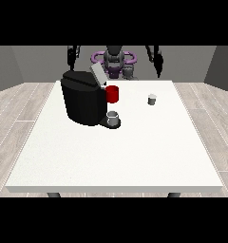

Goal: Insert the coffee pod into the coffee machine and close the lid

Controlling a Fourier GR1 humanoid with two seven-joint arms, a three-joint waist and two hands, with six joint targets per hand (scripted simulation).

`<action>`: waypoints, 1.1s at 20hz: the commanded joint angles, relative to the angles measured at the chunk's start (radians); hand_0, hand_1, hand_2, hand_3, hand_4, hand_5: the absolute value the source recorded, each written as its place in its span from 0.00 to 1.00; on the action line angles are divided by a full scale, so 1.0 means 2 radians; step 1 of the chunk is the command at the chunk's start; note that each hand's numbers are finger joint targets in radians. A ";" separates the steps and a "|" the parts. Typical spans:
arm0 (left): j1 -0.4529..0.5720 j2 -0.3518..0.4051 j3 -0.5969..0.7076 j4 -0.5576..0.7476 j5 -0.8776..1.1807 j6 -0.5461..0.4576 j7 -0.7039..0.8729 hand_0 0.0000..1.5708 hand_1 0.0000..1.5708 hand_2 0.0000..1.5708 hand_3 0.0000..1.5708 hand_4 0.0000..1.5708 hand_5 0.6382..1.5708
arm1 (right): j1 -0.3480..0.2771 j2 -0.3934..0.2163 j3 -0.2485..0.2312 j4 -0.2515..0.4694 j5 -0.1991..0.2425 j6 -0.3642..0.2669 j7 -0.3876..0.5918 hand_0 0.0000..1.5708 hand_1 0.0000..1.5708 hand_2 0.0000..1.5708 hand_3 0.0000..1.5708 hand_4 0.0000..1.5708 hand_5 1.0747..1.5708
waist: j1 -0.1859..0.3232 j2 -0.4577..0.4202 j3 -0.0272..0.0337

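The white table (116, 156) fills the middle of the frame, its far edge running just below the robot (114, 60), which sits small at the top centre. Only the robot's head, upper torso and dark arms can be read; the rest is hidden behind the table's far edge and a purple ring-shaped part at its shoulders.

The black coffee machine (83, 99) stands on the table in the upper left of centre. Its grey lid (98, 75) is tilted up and back, so the top is open, though the inside of the opening cannot be made out from this side. A red cup (112, 94) shows just beside the machine's right flank, partly hidden by the body. On the machine's low front base sits a small grey cup (113, 116).

The coffee pod (152, 99) — a small pale cylinder — stands upright on the table right of centre, well apart from the machine and from both hands.

The robot hand at the view's left (73, 56) hangs above the table's far left corner, behind the machine; it is a dark shape against the wall, and whether its fingers are spread or curled cannot be told. The robot hand at the view's right (156, 60) hangs likewise beyond the far edge — its fingers point downward, but their spread is unclear. Neither has hold of anything.
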 commanded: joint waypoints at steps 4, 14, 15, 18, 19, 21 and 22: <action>0.008 0.022 0.015 -0.004 0.041 -0.060 -0.062 0.00 0.00 0.00 0.00 0.20 1.00 | 0.009 -0.012 -0.021 0.017 -0.011 0.008 0.007 0.00 0.00 0.00 0.00 0.08 1.00 | 0.001 -0.001 0.0298; -0.069 0.096 0.061 0.079 -0.002 -0.076 -0.060 0.00 0.00 0.00 0.00 0.00 1.00 | 0.000 0.041 -0.024 -0.008 -0.011 -0.046 -0.044 0.00 0.00 0.00 0.00 0.17 1.00 | -0.057 0.030 0.0298; -0.081 0.105 0.067 0.077 0.009 -0.089 -0.031 0.00 0.00 0.00 0.00 0.00 1.00 | -0.007 0.038 -0.029 -0.008 -0.004 -0.058 -0.032 0.00 0.00 0.00 0.00 0.14 1.00 | -0.053 0.026 0.0298; -0.107 0.129 0.094 0.126 0.032 -0.121 -0.037 0.00 0.00 0.00 0.00 0.00 1.00 | -0.019 0.045 -0.028 -0.003 -0.009 -0.057 -0.052 0.00 0.00 0.00 0.00 0.11 1.00 | -0.058 0.051 0.0298; -0.121 0.118 0.071 0.121 0.004 -0.104 -0.027 0.00 0.00 0.00 0.00 0.00 1.00 | -0.031 0.040 -0.036 0.020 -0.005 -0.058 -0.064 0.00 0.00 0.00 0.00 0.11 1.00 | -0.053 0.056 0.0299; -0.105 0.114 0.069 0.162 -0.023 -0.092 -0.059 0.00 0.00 0.00 0.00 0.00 1.00 | 0.000 0.052 -0.006 -0.010 -0.006 -0.053 -0.057 0.00 0.00 0.00 0.00 0.11 1.00 | -0.072 0.050 0.0297; -0.132 0.127 0.070 0.158 -0.019 -0.102 -0.018 0.00 0.00 0.00 0.00 0.00 1.00 | -0.033 0.039 -0.030 -0.007 -0.023 -0.047 -0.045 0.00 0.00 0.00 0.00 0.12 1.00 | -0.071 0.054 0.0299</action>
